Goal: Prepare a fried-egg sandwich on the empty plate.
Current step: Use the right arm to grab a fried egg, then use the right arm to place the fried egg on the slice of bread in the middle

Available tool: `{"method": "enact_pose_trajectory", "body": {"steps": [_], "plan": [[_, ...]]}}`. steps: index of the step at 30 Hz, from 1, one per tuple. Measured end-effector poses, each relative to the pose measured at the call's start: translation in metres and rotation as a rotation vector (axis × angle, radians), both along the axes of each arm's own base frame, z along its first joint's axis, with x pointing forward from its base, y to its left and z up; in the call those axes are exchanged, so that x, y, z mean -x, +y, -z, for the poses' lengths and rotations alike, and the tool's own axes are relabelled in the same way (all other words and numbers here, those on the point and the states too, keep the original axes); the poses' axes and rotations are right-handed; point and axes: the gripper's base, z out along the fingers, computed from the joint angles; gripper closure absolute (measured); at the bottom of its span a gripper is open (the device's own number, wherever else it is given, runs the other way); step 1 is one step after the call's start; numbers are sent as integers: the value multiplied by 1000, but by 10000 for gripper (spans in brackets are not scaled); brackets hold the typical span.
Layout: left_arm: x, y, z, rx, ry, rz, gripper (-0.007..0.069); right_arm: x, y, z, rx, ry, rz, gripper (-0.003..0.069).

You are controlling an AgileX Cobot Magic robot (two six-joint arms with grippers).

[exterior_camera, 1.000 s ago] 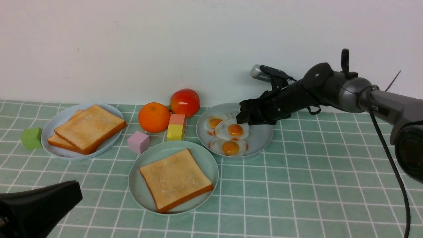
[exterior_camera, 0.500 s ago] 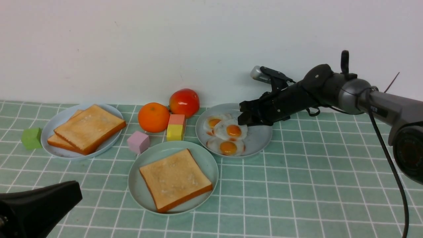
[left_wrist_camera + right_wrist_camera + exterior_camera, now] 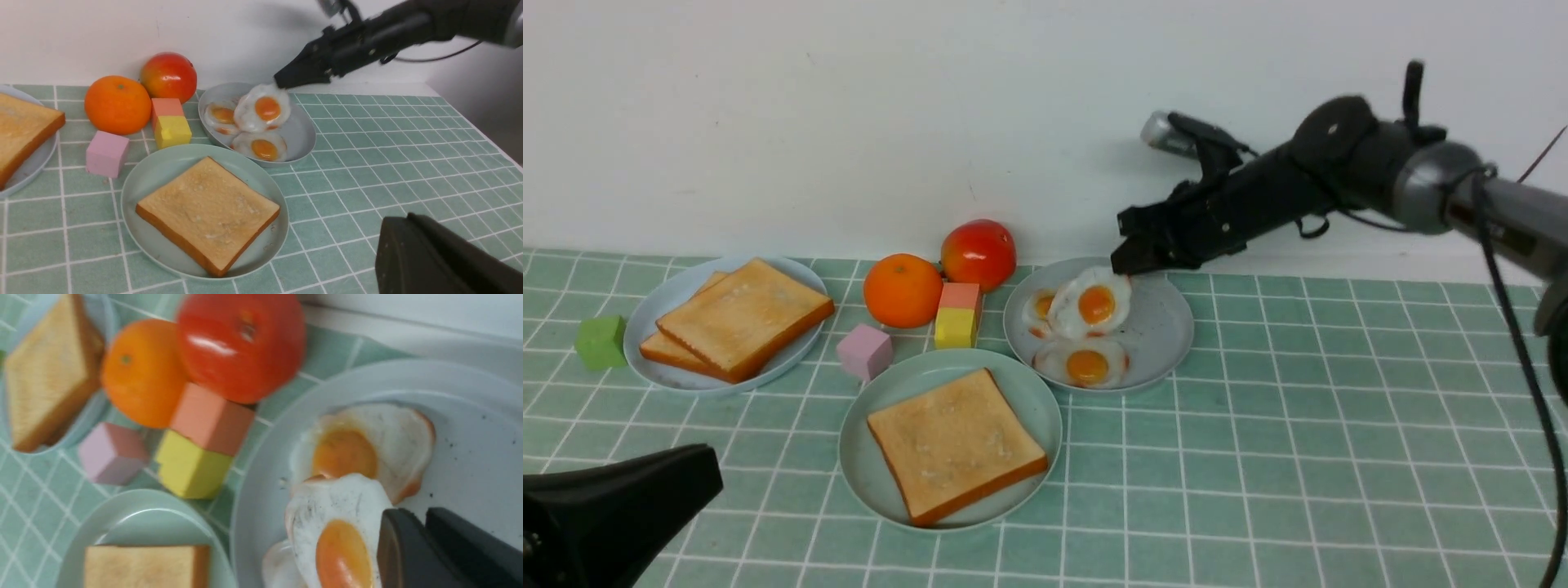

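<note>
My right gripper (image 3: 1123, 263) is shut on the edge of a fried egg (image 3: 1089, 305) and holds it lifted and tilted above the bluish-grey egg plate (image 3: 1164, 331); the held egg also shows in the right wrist view (image 3: 339, 531) and the left wrist view (image 3: 263, 108). Two more eggs (image 3: 1082, 363) lie on that plate. The mint-green plate (image 3: 866, 408) in front holds one toast slice (image 3: 956, 443). Two toast slices (image 3: 739, 314) are stacked on the left bluish-grey plate (image 3: 658, 302). My left gripper (image 3: 394, 228) is shut and empty, high above the table at the near left.
An orange (image 3: 903, 288), a red tomato (image 3: 978, 251), a stacked orange-and-yellow block (image 3: 958, 314) and a pink cube (image 3: 864, 349) stand between the plates. A green cube (image 3: 600, 340) sits at the far left. A white wall is close behind.
My right gripper has risen with the fried egg, lifting it off the other eggs and tilting it. The left arm has not moved.
</note>
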Motion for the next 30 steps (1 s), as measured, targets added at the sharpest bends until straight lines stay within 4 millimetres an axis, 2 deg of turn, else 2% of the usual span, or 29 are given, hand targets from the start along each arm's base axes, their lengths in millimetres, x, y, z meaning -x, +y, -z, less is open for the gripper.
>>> {"method": "enact_pose_trajectory", "body": {"steps": [4, 9, 16, 19, 21, 24, 25, 27, 28, 30], "plan": [[0, 0, 0, -12, -8, -1, 617, 6, -1, -15, 8, -12, -26, 594], [0, 1, 0, -28, -19, -2, 616, 10, 0, -21, 11, -5, -48, 595], [-1, 2, 1, -64, -27, -6, 612, 28, 0, -45, 14, 35, -142, 596], [-1, 3, 1, -105, -48, -9, 610, 47, 4, -69, -17, 57, -211, 596], [-2, 3, 1, -124, -62, -11, 610, 60, 11, -75, -45, 80, -242, 596], [-2, 4, 1, -154, -81, -13, 608, 85, 35, -70, -95, 126, -315, 596], [-2, 4, 1, -154, -81, -13, 608, 87, 37, -68, -102, 131, -317, 597], [-2, 4, 1, -170, -91, -14, 606, 99, 54, -53, -140, 162, -341, 598], [-3, 5, 1, -174, -94, -15, 606, 101, 57, -50, -147, 166, -341, 599], [-3, 5, 1, -186, -103, -16, 604, 105, 71, -31, -170, 172, -318, 600]]}}
